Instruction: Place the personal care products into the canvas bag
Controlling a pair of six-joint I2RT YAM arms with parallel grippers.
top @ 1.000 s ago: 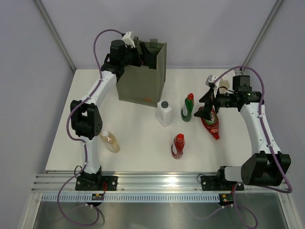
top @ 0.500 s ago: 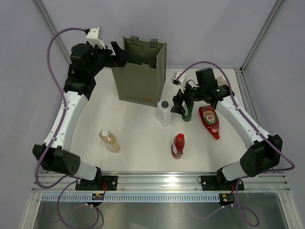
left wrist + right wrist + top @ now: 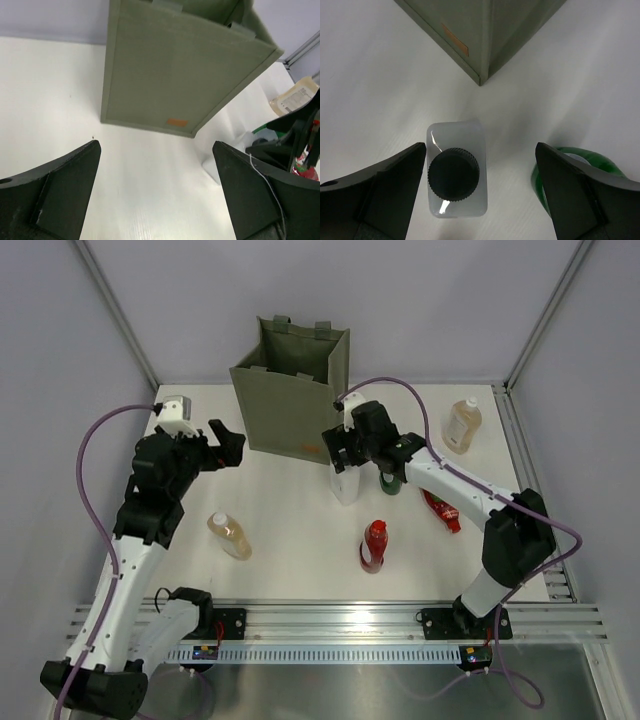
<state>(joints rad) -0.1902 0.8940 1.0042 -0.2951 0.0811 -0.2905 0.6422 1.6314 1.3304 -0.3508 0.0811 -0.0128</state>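
The olive canvas bag [image 3: 290, 390] stands open at the back; its orange label [image 3: 177, 122] faces front. My right gripper [image 3: 340, 455] is open, directly above one white bottle with a dark cap [image 3: 454, 175]; the cap lies between the fingers, nearer the left one, untouched. A green bottle [image 3: 390, 478] stands just right of it. One red bottle [image 3: 373, 545] stands in front, another [image 3: 443, 510] lies on its side. Amber bottles sit front left [image 3: 230, 535] and back right [image 3: 462, 425]. My left gripper [image 3: 228, 445] is open and empty, left of the bag.
The white table [image 3: 290, 570] ends in a metal rail at the near edge. Grey walls and frame posts close in the back and sides. The bag's corner [image 3: 485, 35] is just beyond the white bottle.
My left arm has drawn out of the bag's top and swung out to its left. My right arm has moved left from the lying red bottle to above the white bottle.
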